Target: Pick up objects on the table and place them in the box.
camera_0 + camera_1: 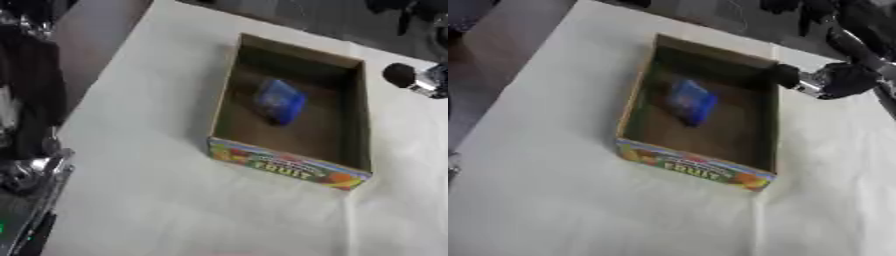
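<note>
The right hand (833, 80) hung just beyond the box's (696, 167) right wall; whether its fingers were spread or curled could not be told. Drifting left, it might have clipped that wall and shifted the box. The blue packet (691, 102) lay inside, left of the hand.

1 box (289, 167), 1 blue pkg (280, 101) inside.

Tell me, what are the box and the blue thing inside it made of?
The box looks like cardboard: dull brown inside walls, with a printed fruit picture on the front. The blue thing seems to be a shiny plastic packet, though it is too blurry to be sure.
</note>
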`<state>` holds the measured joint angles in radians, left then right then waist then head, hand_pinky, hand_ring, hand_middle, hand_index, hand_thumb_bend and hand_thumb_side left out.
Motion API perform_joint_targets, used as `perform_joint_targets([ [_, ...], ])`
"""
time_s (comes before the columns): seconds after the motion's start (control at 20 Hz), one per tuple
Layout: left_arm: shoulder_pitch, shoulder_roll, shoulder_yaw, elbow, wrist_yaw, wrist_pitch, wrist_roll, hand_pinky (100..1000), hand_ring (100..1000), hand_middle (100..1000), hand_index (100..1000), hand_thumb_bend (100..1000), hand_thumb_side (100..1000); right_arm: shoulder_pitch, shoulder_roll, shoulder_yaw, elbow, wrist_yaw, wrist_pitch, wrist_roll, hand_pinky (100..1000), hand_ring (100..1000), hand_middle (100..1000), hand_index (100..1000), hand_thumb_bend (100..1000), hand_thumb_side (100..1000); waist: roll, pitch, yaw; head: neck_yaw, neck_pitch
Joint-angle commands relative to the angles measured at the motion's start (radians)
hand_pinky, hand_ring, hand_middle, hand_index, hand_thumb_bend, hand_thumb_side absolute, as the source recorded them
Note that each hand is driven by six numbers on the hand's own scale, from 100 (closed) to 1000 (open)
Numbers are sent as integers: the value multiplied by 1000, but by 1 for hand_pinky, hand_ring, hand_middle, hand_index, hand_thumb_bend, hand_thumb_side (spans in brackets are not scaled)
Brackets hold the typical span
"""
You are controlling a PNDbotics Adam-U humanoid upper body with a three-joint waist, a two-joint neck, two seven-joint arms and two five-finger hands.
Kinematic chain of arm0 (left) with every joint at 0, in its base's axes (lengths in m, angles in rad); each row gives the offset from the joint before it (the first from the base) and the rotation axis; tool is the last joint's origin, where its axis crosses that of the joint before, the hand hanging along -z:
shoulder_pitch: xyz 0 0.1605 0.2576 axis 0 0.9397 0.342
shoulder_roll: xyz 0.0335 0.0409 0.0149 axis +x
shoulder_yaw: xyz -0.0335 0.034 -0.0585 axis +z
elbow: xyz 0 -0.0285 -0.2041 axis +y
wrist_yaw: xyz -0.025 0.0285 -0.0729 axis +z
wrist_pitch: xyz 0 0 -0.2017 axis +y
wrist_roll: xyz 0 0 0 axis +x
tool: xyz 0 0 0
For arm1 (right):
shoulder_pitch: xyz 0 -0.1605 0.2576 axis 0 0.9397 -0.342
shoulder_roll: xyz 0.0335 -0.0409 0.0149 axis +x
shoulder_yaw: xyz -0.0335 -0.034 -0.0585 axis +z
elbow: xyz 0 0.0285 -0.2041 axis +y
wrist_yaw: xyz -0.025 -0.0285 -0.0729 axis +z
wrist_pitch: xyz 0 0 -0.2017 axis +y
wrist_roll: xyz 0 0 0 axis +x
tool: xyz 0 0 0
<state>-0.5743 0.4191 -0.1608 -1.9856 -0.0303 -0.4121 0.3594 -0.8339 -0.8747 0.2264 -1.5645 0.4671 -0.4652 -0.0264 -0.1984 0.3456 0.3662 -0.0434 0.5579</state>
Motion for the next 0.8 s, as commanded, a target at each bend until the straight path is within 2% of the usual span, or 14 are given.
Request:
perform_joint_targets([
  [0.05,-10,10,4,-14,4,-2,-1,913,741,938,863,427,816,-20,-44,-24,-9,-27,4,8,440,747,830,894,541,1000,8,-19,-4,10,-15],
  [0.4,-7,14,5,-14,3,-3,0,913,741,938,863,429,817,33,-82,-47,-49,-54,16,-5,432,737,820,891,545,1000,8,-19,-13,17,-17],
  [0.65,9,23,8,-14,-1,-1,2,913,740,939,863,428,817,77,-95,-63,-80,-63,28,-19,409,719,795,868,523,1000,17,-25,-45,23,-14],
  [0.7,16,26,9,-14,-1,0,3,913,739,939,863,428,817,92,-96,-67,-95,-70,30,-27,405,717,792,862,698,1000,21,-28,-56,23,-12],
  [0.75,26,29,11,-14,-1,1,4,913,739,939,862,428,818,112,-96,-71,-116,-82,34,-38,366,694,760,840,464,1000,26,-33,-71,25,-9],
  [0.8,36,33,14,-14,-4,2,6,913,739,939,862,428,818,136,-98,-76,-145,-98,42,-51,356,688,753,835,458,1000,31,-37,-85,28,-6],
])
